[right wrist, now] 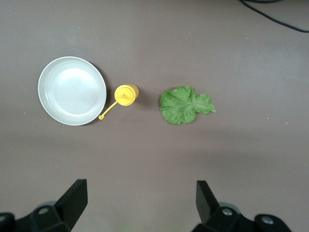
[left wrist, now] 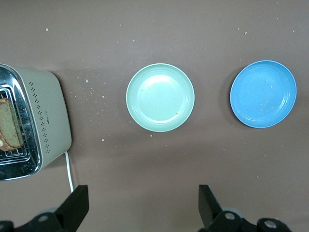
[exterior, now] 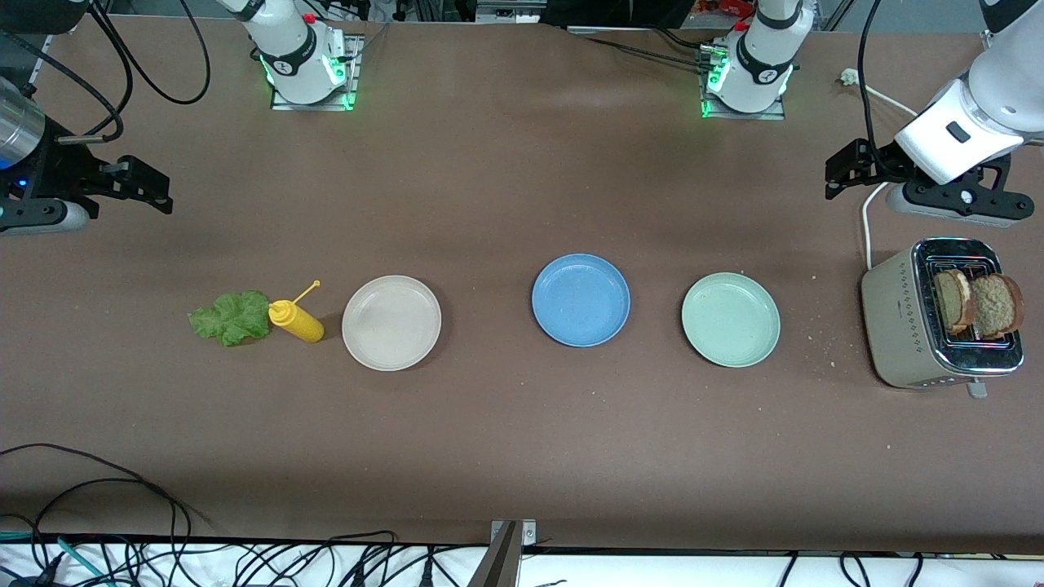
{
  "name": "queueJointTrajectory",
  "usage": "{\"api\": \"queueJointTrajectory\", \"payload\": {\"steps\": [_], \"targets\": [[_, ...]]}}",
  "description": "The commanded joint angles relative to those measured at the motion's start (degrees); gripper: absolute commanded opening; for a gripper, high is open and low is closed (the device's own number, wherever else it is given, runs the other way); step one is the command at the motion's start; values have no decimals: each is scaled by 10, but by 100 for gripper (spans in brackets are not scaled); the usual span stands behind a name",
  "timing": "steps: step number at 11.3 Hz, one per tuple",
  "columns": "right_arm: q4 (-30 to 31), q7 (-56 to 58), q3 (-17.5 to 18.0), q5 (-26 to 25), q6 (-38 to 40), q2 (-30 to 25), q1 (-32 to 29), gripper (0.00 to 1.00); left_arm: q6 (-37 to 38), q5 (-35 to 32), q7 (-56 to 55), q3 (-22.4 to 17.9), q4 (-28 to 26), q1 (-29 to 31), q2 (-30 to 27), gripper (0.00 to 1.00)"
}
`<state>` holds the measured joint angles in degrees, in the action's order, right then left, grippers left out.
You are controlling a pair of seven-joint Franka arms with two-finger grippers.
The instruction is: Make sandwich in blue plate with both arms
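Illumination: even, diffuse overhead light on the brown desk [exterior: 489, 187], moderately bright, with a paler patch along the desk's edge near the arms' bases and green indicator glow at both bases. Shadows: soft and short, a thin dark crescent under the beige plate [exterior: 391, 323], the blue plate [exterior: 581, 300] and the pale green plate [exterior: 731, 319], a small one beside the yellow bottle [exterior: 297, 320]; mild glare on the toaster [exterior: 938, 326] chrome top. Image quality: all three views sharp, no motion blur; only the nearest hand parts in the wrist views look slightly soft.
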<state>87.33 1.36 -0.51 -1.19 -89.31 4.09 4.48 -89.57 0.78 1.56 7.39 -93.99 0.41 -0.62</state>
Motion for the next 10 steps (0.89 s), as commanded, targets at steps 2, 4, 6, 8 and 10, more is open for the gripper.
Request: {"api": "queueJointTrajectory", "payload": {"steps": [2,4,6,8,10], "targets": [[-13,2,1,-7,8,5,-1,100,15,16,6,-1,15,4,12,100],[-13,2,1,-7,8,5,-1,100,14,10,5,-4,17,3,37,100],[-13,4,1,-7,8,6,-1,100,12,7,6,-12,36,25,64,100],[-13,5,1,-7,8,7,-1,100,8,-7,25,-14,63,63,104,100],[-13,4,1,-7,8,7,-1,100,-32,-66,102,-14,77,106,153,100]]}}
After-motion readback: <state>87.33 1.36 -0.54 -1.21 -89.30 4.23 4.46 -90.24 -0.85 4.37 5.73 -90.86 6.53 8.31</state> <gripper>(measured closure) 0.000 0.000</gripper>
